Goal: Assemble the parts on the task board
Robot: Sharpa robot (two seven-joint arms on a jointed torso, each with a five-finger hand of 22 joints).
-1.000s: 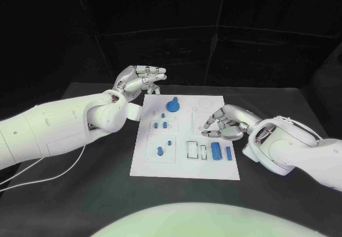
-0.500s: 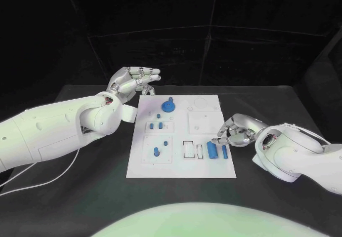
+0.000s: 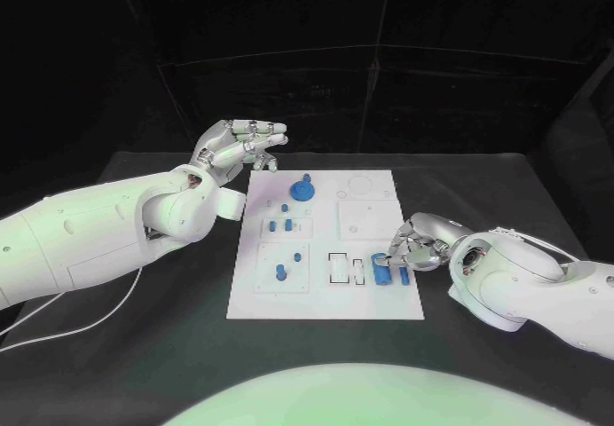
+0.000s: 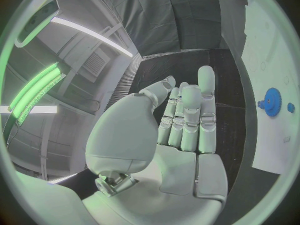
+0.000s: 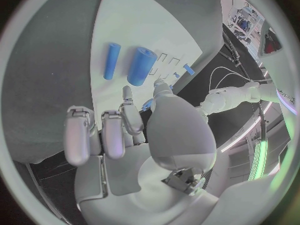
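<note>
Right silver hand (image 3: 419, 244) lay at near right edge of white rectangular task board (image 3: 326, 302), fingers curled beside two loose blue cylinders (image 5: 141, 65); grip indeterminable, likely reaching to seat one. Left silver hand (image 3: 240, 142) hung beyond board's far left corner, fingers together, empty. Blue gear-topped part (image 3: 304, 190) stood upright; smaller blue pieces lay along board's left side.

One white task board (image 3: 326, 302) lies on one black table (image 3: 153, 355). The blue parts on it — one gear-like piece (image 3: 303, 189) at the far end, two cylinders (image 3: 384, 271) at the near right — the smaller ones are too tiny to count. Two hands — left hand (image 3: 240, 146), right hand (image 3: 416, 241).
</note>
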